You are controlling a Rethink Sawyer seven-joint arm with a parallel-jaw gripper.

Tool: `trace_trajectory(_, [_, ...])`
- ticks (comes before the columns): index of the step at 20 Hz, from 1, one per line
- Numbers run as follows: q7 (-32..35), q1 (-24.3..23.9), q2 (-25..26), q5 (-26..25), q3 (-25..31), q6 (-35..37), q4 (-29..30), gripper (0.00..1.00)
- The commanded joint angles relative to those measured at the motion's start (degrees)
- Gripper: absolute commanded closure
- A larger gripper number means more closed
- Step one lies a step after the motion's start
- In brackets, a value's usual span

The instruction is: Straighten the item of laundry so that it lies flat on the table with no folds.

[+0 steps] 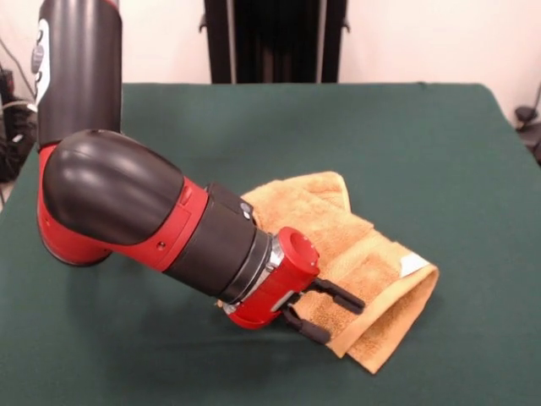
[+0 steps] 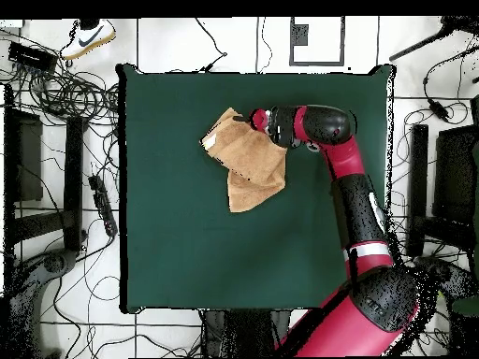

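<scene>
Front view shows the dark green worktop (image 1: 439, 144) spreading well beyond everything on it, so the cloth has room to be opened out in any direction. Next in bulk is the red and black arm (image 1: 127, 203), which comes down from above, bends at a big black elbow and reaches low and nearly level across the surface; that low slant looks chosen to bring the tool in at the cloth's edge rather than from above. The orange-tan hand towel (image 1: 372, 262) lies towards the near right part of the worktop, doubled over itself into a rough band with one end flopped over, so several folds remain and the straightening looks far from done. Its small white label (image 1: 413, 264) shows near the folded end. The tool (image 1: 331, 311) sits at the towel's near edge with its two black fingers (image 1: 342, 296) spread apart, one above the other, the cloth's margin lying between or just behind them; they do not appear to be clamped on it, so nothing seems held yet. Overhead view confirms the towel (image 2: 251, 159) bunched just beside the wrist.
</scene>
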Motion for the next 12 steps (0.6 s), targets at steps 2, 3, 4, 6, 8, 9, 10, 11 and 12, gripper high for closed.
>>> trace_trajectory(2, [4.0,6.7,-3.3,-6.5,-11.5,-1.5,-3.6,0.00])
trace_trajectory(3, [6.8,8.1,-5.3,-8.5,-14.1,-2.7,-3.8,0.00])
trace_trajectory(4, [10.3,9.5,-7.5,-10.2,-16.6,-4.6,-3.3,0.00])
trace_trajectory(6, [22.1,14.7,-12.5,-14.2,-24.9,-7.2,-4.2,0.00])
trace_trajectory(8, [32.3,21.3,-16.1,-19.1,-33.6,-6.1,-7.7,0.00])
trace_trajectory(9, [35.4,24.8,-17.3,-22.4,-37.6,-3.6,-10.7,0.00])
trace_trajectory(10, [37.5,28.1,-18.1,-25.6,-41.2,-0.2,-13.9,0.00])
trace_trajectory(11, [40.1,31.0,-18.7,-28.3,-44.5,3.0,-16.7,0.00])
trace_trajectory(12, [42.8,33.6,-18.6,-30.8,-47.5,6.4,-19.6,0.00])
